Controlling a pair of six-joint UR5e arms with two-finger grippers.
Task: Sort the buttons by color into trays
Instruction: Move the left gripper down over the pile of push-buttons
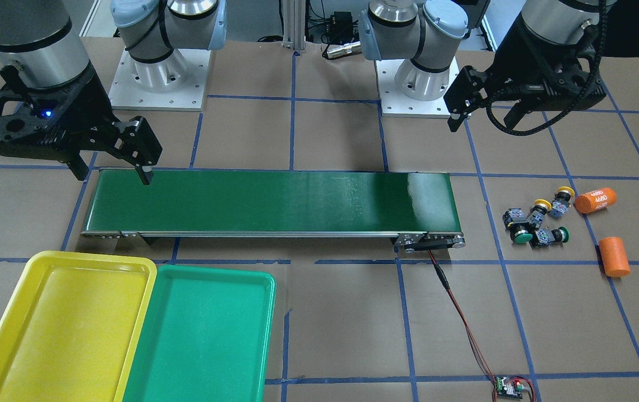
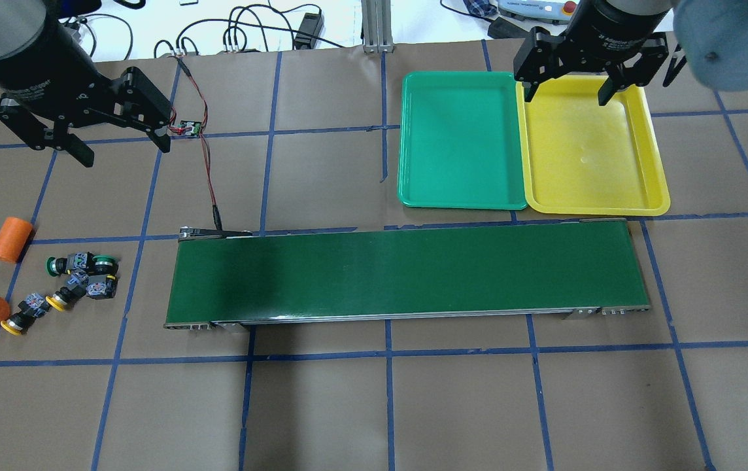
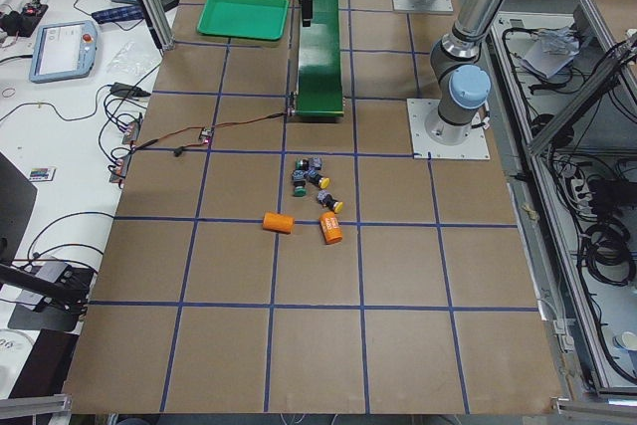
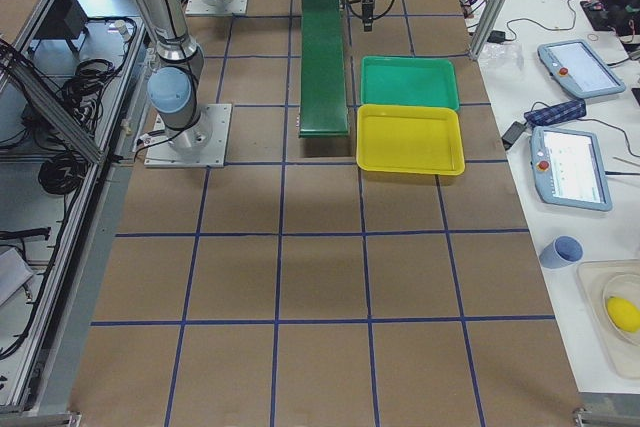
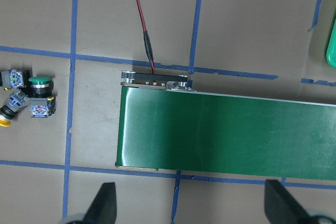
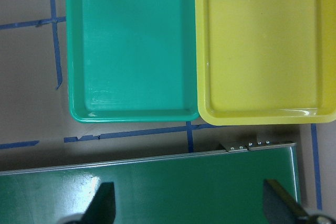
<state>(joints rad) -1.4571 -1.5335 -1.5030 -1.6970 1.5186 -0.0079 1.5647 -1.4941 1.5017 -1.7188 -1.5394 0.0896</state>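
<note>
Brown paper marked with a blue tape grid covers the table (image 2: 322, 405). All four buttons (image 2: 96, 286) lie in a loose cluster on the paper beyond the left end of the long dark-green belt (image 2: 407, 275), on the robot's left side. Two have green caps and two have yellow caps. They lie on their sides, some touching one another. None is in a tray.

Two orange cylinders (image 2: 11, 239) lie just beside the cluster, one of them printed with white digits.

The green tray (image 2: 459, 140) and the yellow tray (image 2: 593, 157) sit side by side with their long edges touching, on the far side of the belt near its right end. Both are bare inside.

The left gripper (image 2: 122, 149) hangs in the air above the table near the belt's left end. Its fingers are spread wide and hold nothing, and the buttons are well apart from it.

The right gripper (image 2: 567, 97) hangs above the area of the trays and the belt's right end, its fingers likewise spread wide with nothing between them.

A red and black wire (image 2: 207, 173) runs from the belt's left end to a small circuit board (image 2: 189, 128) on the table.
</note>
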